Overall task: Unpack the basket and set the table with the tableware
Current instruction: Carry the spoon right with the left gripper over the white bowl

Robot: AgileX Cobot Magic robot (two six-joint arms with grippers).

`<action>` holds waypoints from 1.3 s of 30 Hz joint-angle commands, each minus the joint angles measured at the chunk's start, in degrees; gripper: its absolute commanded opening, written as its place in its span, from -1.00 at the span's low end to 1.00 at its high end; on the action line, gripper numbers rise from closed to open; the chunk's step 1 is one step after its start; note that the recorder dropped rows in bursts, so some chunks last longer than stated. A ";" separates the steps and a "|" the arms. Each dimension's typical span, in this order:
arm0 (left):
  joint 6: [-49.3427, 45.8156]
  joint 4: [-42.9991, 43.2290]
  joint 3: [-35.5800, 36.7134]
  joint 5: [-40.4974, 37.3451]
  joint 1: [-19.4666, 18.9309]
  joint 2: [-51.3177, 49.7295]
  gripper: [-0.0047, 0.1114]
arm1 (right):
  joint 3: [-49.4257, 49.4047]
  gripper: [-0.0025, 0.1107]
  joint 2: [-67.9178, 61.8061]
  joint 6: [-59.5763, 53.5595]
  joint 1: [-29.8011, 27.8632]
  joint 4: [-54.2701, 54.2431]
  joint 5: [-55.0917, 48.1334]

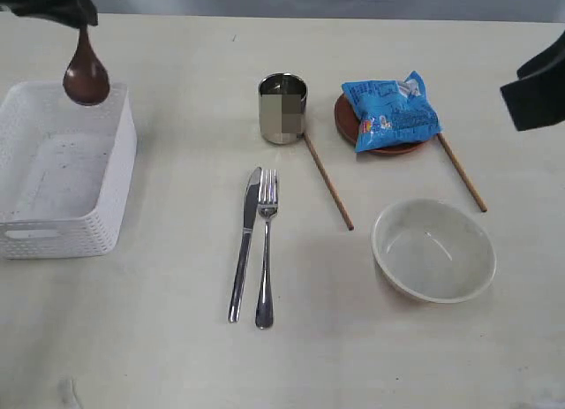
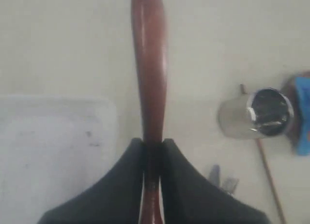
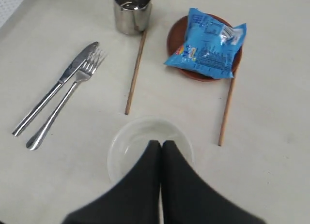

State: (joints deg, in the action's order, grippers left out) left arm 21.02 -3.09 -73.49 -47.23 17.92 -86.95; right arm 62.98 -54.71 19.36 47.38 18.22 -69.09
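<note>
Left wrist view: spoon [image 2: 149, 64] pinched by handle between left fingers [image 2: 167, 154], scoop end hung below them near basket [image 1: 62, 232] rim. Smooth thin handle: slip or swing risked if jolted during carry to worktop [image 1: 159, 356]. Right fingers [image 3: 156, 151] pressed shut, empty, bowl [image 3: 123, 146] beyond their tips.

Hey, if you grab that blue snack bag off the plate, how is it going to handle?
The bag looks puffed and sealed, so it is probably light and squashy, giving under a pinch rather than staying stiff. Its glossy film may be slippery. It overhangs the small plate, so a push would likely slide it off.
</note>
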 commanded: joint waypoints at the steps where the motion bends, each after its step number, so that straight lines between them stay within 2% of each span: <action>1: -1.67 -4.70 -1.41 1.07 8.86 -0.20 -0.92 | -0.13 -0.96 0.40 0.91 -3.93 2.29 -0.83; 8: -1.80 -6.58 -1.41 13.97 24.16 -4.73 -0.92 | -0.13 -0.96 0.40 -4.45 -18.60 2.55 -0.87; 11: -2.10 -7.31 -1.41 22.05 29.70 -7.16 -0.92 | -0.13 -0.96 1.32 -4.61 -23.26 1.18 -0.84; 12: -5.05 -7.31 -1.41 28.28 33.51 -9.12 -0.92 | -0.13 -0.96 2.33 -4.45 -25.75 0.47 -0.11; 14: -9.42 -7.31 -1.41 34.89 37.53 -12.29 -0.92 | -0.13 -0.96 3.90 -4.34 -29.12 -1.86 0.25; 16: -10.42 -7.31 -1.54 38.41 39.81 -15.51 -0.92 | -0.13 -0.96 5.46 -5.95 -31.74 -4.58 2.38; 19: -11.47 -7.31 -3.98 38.29 41.34 -19.81 -0.92 | -0.13 -0.96 6.47 -7.30 -32.59 -5.89 3.30; 22: -16.45 -7.31 -8.85 38.29 43.59 -23.68 -0.92 | -0.48 -0.96 6.47 -8.06 -32.59 -6.40 4.35; 25: -18.07 -7.17 -13.42 37.74 43.95 -27.34 -0.92 | -3.22 -0.96 6.47 -8.06 -32.59 -6.40 6.37; 31: -18.46 -5.05 -14.11 37.96 43.95 -30.74 -0.92 | -8.26 -0.96 6.47 -8.06 -32.59 -8.25 10.25; 39: -18.46 -4.31 -14.23 38.05 43.95 -31.60 -0.92 | -9.27 -0.96 6.47 -8.06 -32.59 -8.93 11.78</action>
State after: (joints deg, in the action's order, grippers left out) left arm 2.68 -7.97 -87.12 -9.77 61.70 -118.67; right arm 53.85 -48.50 11.89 15.11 9.52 -58.31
